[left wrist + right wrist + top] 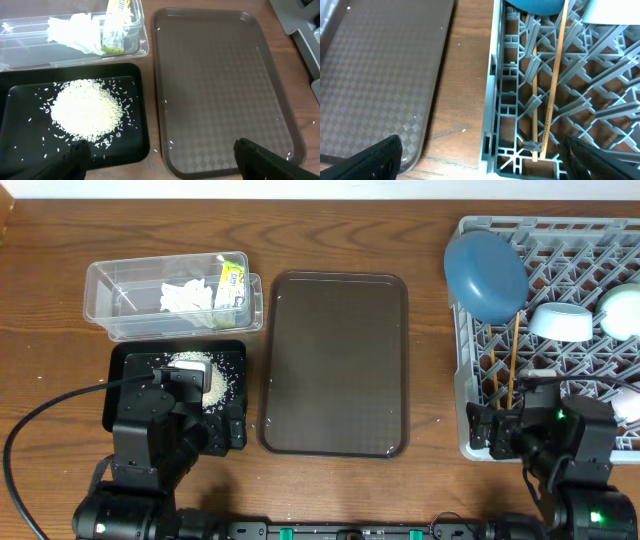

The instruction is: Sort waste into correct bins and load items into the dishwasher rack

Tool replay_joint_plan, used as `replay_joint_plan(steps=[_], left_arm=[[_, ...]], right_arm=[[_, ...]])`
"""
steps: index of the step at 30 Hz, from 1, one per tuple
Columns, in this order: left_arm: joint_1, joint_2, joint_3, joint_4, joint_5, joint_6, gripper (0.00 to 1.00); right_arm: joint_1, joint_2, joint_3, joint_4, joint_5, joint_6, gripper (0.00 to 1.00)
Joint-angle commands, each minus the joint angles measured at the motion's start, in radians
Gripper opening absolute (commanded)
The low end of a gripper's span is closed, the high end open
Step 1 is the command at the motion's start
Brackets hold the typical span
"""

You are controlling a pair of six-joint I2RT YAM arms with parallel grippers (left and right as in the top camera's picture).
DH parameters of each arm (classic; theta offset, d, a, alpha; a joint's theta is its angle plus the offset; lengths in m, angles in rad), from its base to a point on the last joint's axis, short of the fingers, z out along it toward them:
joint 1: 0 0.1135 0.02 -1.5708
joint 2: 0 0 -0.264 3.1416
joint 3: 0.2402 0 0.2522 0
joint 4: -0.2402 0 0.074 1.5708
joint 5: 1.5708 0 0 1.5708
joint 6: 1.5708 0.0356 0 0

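Rice (85, 107) sits heaped in the black tray (20, 150), with tissue (75, 32) and wrapper (114, 30) in the clear tub (120, 290). Chopsticks (552, 90) and blue plate (485, 273) rest in the dishwasher rack (470, 440). Your left end effector (165, 160) hovers spread wide and empty over the black tray's near edge. Your right end effector (487, 160) is equally spread and empty at the rack's corner. Sorting looks finished, so lift both straight up, brushing neither grains nor chopsticks.

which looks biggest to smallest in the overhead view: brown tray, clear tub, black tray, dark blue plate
1. brown tray, clearly the largest.
2. clear tub and black tray: about alike; the black tray is partly hidden, so no ranking between them.
3. dark blue plate, smallest, though it leans up in the rack, nearer the camera.
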State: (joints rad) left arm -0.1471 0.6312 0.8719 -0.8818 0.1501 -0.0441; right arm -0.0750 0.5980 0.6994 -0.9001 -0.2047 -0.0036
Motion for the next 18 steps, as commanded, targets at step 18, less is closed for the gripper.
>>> replay_joint_plan(steps=[18], left_arm=[[0.001, -0.001, -0.006, 0.001, -0.009, 0.01, 0.95]], right_arm=[[0.018, -0.515, -0.537, 0.548, 0.025, -0.065, 0.99]])
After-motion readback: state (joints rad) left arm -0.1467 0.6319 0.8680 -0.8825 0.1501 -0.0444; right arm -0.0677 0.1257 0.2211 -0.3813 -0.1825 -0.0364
